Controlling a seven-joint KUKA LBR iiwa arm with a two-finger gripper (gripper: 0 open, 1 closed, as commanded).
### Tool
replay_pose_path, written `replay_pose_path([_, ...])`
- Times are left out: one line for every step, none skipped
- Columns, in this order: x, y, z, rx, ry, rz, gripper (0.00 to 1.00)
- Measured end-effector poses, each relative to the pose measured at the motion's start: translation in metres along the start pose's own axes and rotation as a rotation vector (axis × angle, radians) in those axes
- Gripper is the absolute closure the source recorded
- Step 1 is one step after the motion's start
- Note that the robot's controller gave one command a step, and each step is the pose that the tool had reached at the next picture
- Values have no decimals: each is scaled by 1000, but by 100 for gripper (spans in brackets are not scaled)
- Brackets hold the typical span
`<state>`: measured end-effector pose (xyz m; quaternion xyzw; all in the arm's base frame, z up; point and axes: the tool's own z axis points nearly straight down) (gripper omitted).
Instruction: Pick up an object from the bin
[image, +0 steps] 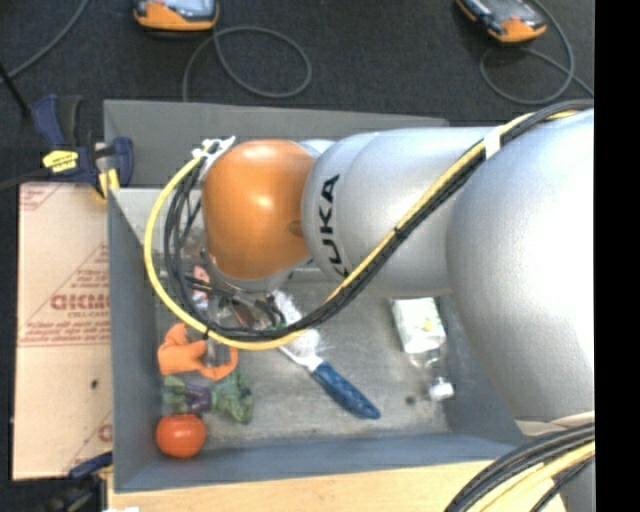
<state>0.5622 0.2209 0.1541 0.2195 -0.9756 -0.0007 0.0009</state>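
Observation:
My gripper (218, 346) hangs below the arm's orange cover at the bin's left side, mostly hidden by the cover and cables. Its lower end sits down against an orange soft toy (180, 356) near the left wall. Just in front of that lies a green and purple toy (222, 397). A red tomato-like ball (180, 436) rests in the front left corner. To the right of the gripper, a brush with a white head and a blue handle (340, 384) lies slanted on the bin floor.
A white packet (418, 325) lies at the right of the bin floor, with a small white piece (440, 390) in front of it. The arm's thick silver body covers the back and right of the bin.

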Motion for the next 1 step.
replay_pose_path([-7, -4, -67, 3, -22, 0, 100])
